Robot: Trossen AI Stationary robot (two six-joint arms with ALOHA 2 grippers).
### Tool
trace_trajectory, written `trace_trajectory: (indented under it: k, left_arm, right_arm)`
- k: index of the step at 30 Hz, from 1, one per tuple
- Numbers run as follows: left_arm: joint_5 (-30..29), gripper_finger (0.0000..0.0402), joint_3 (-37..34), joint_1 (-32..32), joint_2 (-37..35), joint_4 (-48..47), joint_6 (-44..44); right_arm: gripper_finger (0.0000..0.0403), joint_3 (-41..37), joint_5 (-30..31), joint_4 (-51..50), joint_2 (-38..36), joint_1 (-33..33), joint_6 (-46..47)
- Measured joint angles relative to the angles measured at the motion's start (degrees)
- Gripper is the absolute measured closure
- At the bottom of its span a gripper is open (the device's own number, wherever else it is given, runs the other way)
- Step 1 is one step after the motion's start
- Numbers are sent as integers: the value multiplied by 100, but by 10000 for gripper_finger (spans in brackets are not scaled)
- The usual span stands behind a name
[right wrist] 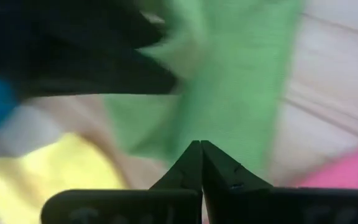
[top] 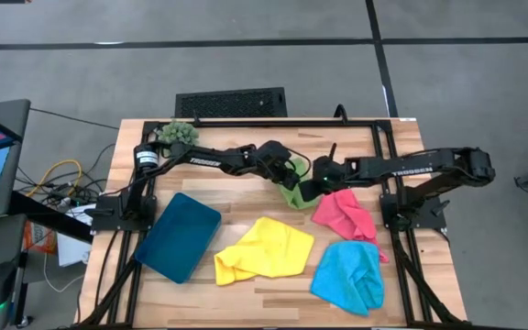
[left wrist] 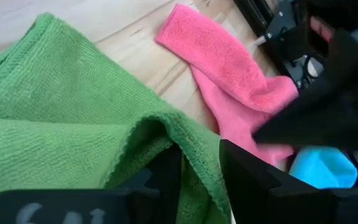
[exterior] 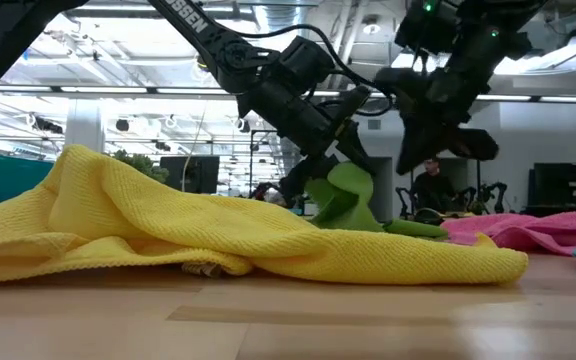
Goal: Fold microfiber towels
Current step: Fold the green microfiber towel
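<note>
The green towel (top: 291, 192) lies crumpled at the table's middle, partly raised. My left gripper (top: 291, 174) reaches in from the left and is part open around its edge; the low view shows it too (exterior: 320, 165). My right gripper (top: 312, 189) hovers just right of the green towel with its fingers shut and nothing between them (right wrist: 201, 150). The pink towel (top: 346, 215) lies to the right. The yellow towel (top: 264, 247) and the light blue towel (top: 348, 275) lie crumpled nearer the front edge. My left gripper has the hemmed edge of a raised fold of the green towel between its two parted fingers. The fingers slant down from the table's left. The raised part stands up off the table (exterior: 348, 190), and the towel's lower part (exterior: 408, 228) rests on the wood.
A dark teal tray (top: 179, 236) lies at the front left. A spiky green plant ball (top: 177, 133) sits at the far left edge. Black frame rails (top: 388, 183) run along the table's right side. Bare wood shows between the tray and the green towel.
</note>
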Motion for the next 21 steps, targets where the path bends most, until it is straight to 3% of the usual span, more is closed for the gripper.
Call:
trace_trajectory:
  k: [6,12,17,21]
  left_arm:
    - [-498,300,0,-21,0,-639,37]
    - [659,301,-1,215,0,-1626,351]
    - [767,301,-2,375,-31,-1902,394]
    - [922,301,-2,447,-88,-1927,396]
  right_arm:
    - [390,1,249,-9,438,-181,-369]
    - [381,-2,45,-119,628,-291,-451]
    - [387,1,243,-362,559,-379,-568]
    - [392,1,271,-228,917,-667,-809]
